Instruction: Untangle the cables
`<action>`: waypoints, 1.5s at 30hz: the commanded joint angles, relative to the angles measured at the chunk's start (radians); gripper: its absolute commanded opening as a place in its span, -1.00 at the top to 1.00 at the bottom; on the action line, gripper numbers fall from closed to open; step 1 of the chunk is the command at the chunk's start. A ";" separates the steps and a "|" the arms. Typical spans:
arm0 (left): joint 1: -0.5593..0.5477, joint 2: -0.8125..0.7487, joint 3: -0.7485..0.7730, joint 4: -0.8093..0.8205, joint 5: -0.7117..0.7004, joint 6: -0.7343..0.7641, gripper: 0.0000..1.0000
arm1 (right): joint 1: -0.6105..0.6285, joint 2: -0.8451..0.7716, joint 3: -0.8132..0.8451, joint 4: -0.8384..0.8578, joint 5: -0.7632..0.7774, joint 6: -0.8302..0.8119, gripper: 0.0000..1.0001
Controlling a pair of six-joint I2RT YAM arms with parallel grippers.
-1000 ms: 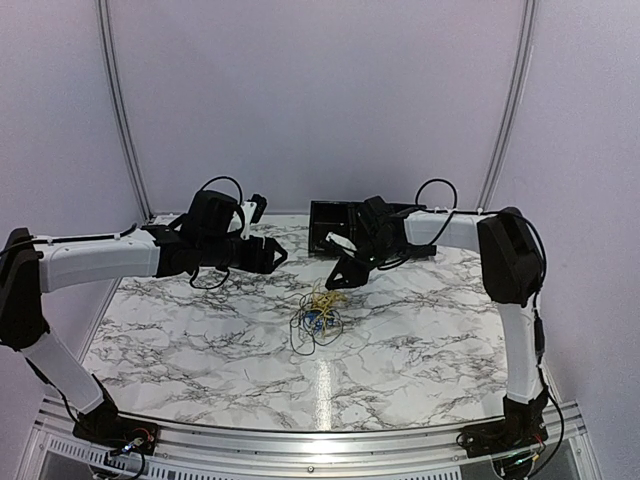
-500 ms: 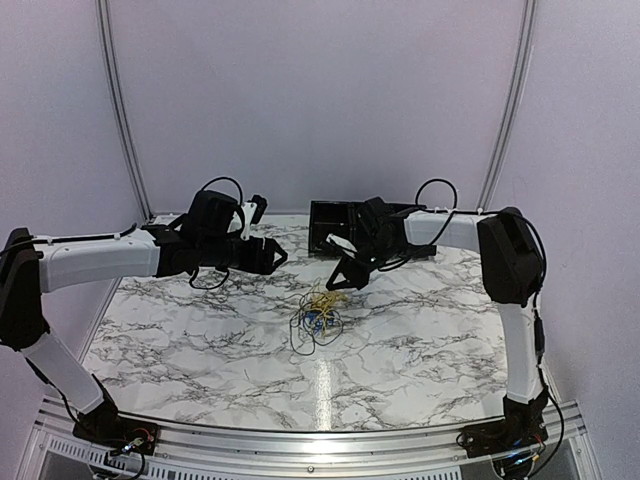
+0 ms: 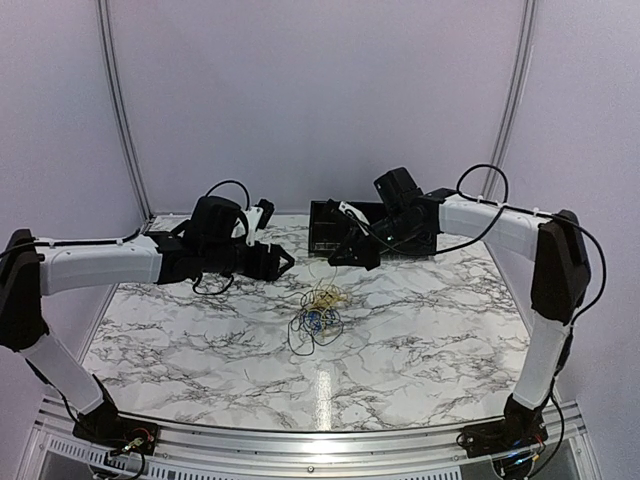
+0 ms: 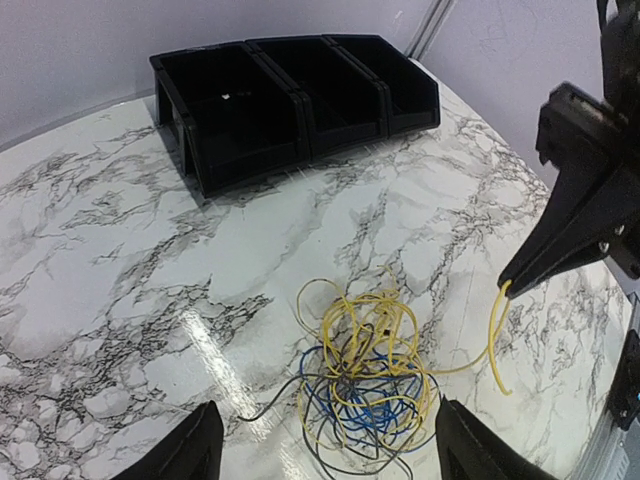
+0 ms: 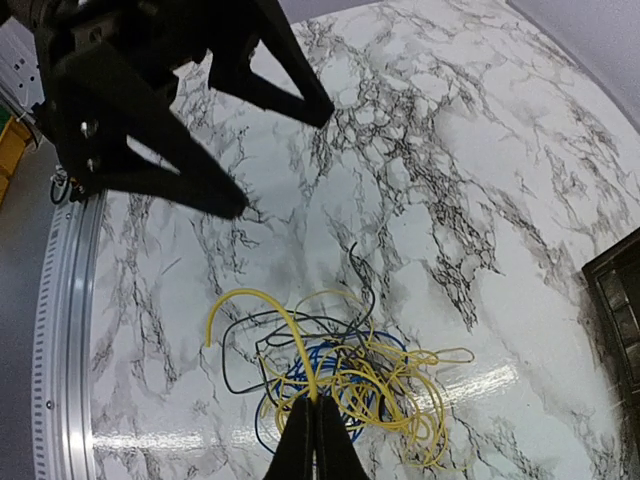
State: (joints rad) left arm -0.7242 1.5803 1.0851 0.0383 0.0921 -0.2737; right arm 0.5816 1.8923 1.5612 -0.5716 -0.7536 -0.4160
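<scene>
white marble-pattern tabletop (image 3: 430, 340) is catching a glare streak nr the front. black 3-compartment bin (image 4: 250, 165) is sitting at the far edge, open side up. aluminium rail (image 3: 320, 442) is running along the near edge.

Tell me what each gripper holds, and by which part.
The right gripper pinches the yellow cable on a strand near its loose end. The left gripper is open, holding nothing.

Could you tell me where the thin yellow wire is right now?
Top view: the thin yellow wire lies mid-table, tangled with the black wire and blue wire, in front of the black bins; one strand rises to the shut right gripper.
</scene>
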 commanded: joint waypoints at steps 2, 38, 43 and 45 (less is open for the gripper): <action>-0.121 -0.094 -0.054 0.118 -0.056 0.009 -0.52 | 0.015 -0.038 0.014 0.014 -0.015 0.091 1.00; -0.270 0.550 -0.021 0.797 -0.152 0.000 0.15 | -0.149 -0.322 0.465 0.022 -0.399 0.206 1.00; -0.261 0.552 -0.072 0.796 -0.175 -0.006 0.17 | -0.231 -0.416 0.419 0.154 -0.395 0.267 1.00; -0.259 0.547 -0.085 0.798 -0.172 -0.018 0.16 | -0.253 -0.422 0.427 0.165 -0.370 0.280 1.00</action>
State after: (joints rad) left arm -0.9897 2.1223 1.0348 0.8207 -0.0708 -0.2699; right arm 0.3649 1.5017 1.9827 -0.5129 -1.1072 -0.2035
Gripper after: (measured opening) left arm 0.418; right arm 0.015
